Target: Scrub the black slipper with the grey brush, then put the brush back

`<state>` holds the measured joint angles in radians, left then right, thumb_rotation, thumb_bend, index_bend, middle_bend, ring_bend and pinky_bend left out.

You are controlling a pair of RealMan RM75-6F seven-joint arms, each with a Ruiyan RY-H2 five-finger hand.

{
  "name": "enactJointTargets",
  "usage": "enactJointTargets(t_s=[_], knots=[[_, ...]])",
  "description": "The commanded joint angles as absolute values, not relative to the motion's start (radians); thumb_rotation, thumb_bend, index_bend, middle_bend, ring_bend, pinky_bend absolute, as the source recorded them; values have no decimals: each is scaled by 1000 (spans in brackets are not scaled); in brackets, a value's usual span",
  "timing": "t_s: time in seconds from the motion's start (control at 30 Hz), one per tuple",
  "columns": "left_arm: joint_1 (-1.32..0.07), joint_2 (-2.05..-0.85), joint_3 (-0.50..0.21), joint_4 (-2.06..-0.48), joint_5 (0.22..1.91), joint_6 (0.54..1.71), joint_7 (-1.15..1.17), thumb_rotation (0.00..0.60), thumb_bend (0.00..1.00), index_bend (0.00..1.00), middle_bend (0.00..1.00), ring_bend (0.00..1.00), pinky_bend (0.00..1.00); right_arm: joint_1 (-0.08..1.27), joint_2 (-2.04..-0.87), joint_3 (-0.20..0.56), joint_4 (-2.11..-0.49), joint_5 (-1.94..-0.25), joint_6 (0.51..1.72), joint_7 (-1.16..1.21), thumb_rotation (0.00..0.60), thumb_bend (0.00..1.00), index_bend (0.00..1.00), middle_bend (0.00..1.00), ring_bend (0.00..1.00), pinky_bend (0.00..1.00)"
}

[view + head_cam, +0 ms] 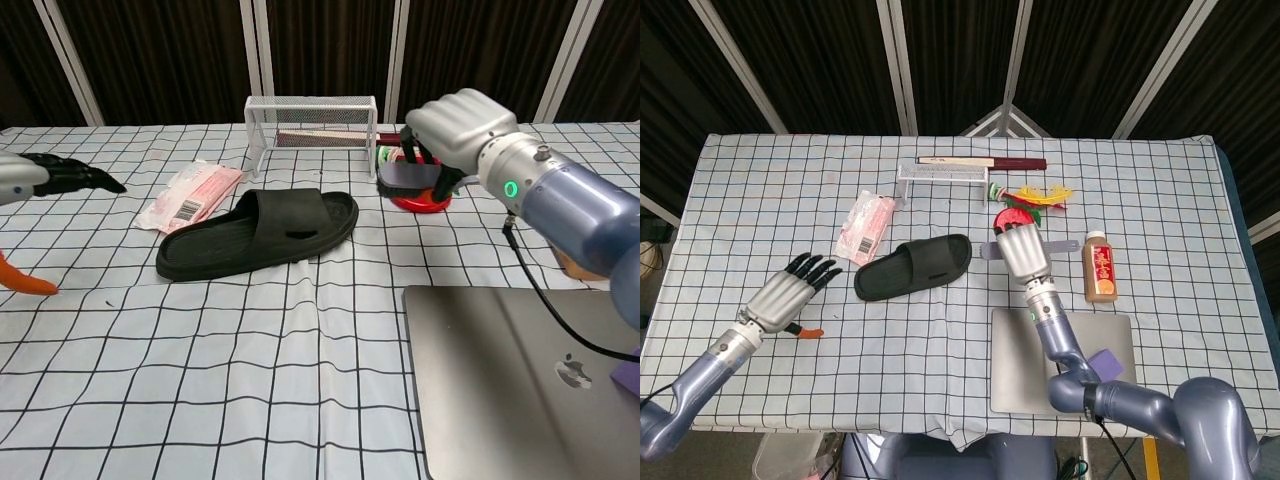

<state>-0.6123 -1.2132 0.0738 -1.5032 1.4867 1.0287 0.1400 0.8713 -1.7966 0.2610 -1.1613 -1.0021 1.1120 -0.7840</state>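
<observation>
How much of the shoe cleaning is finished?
The scrubbing looks over: the black slipper lies alone on the table, and the left hand is open, clear of it. The right hand holds the grey brush off to the slipper's side, above a red disc. What's left is setting the brush down and letting go.

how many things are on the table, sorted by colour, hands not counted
black: 1, slipper
grey: 2, brush, laptop
white: 1, wire rack
pink: 1, packet
red: 1, disc
brown: 1, bottle
purple: 1, block
multicoloured: 1, toy
dark red: 1, long case
total: 10
</observation>
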Motion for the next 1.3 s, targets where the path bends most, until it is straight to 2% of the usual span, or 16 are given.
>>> enactJointTargets(t_s=[0.03, 0.27, 0.47, 0.53, 0.63, 0.7, 0.77, 0.8, 0.9, 1.23, 1.3], knots=[[-566, -1164, 92, -1530, 1511, 1093, 115, 405, 163, 0, 33, 0, 7, 841, -1786, 238, -1118, -976, 1091, -779, 600, 496, 881, 742, 610, 713], [-513, -1115, 95, -1529, 1528, 1174, 63, 406, 162, 0, 34, 0, 7, 798, -1797, 202, -1028, -957, 1057, -752, 600, 497, 881, 742, 610, 714], [-505, -1115, 95, -1510, 1526, 1166, 43, 408, 151, 0, 33, 0, 7, 776, -1817, 179, -985, -954, 1037, -741, 600, 497, 881, 742, 610, 714], [-505, -1119, 95, -1505, 1528, 1161, 38, 405, 150, 0, 33, 0, 7, 773, -1822, 177, -978, -955, 1031, -736, 600, 497, 838, 736, 606, 713], [-505, -1127, 92, -1497, 1532, 1155, 30, 405, 154, 0, 33, 0, 7, 769, -1822, 176, -982, -966, 1029, -721, 600, 496, 527, 585, 560, 697], [-503, -1129, 90, -1494, 1532, 1153, 26, 408, 158, 0, 33, 0, 7, 766, -1816, 176, -997, -972, 1030, -718, 600, 497, 243, 423, 460, 636], [-501, -1129, 90, -1495, 1535, 1152, 22, 408, 159, 0, 33, 0, 7, 760, -1806, 178, -1024, -972, 1036, -721, 600, 497, 59, 281, 355, 572], [-499, -1129, 91, -1496, 1537, 1153, 20, 407, 158, 0, 33, 0, 7, 758, -1798, 177, -1043, -972, 1038, -726, 600, 497, 8, 200, 295, 538], [-489, -1126, 92, -1498, 1546, 1165, 14, 406, 157, 0, 33, 0, 7, 748, -1765, 176, -1115, -967, 1050, -754, 600, 497, 0, 73, 190, 477], [-437, -1113, 109, -1523, 1583, 1234, -2, 411, 134, 0, 32, 0, 7, 692, -1609, 131, -1446, -1026, 1165, -840, 600, 498, 0, 0, 123, 464], [-418, -1110, 112, -1531, 1589, 1262, -8, 415, 119, 0, 32, 0, 7, 675, -1569, 118, -1518, -1044, 1199, -861, 600, 494, 0, 0, 86, 427]])
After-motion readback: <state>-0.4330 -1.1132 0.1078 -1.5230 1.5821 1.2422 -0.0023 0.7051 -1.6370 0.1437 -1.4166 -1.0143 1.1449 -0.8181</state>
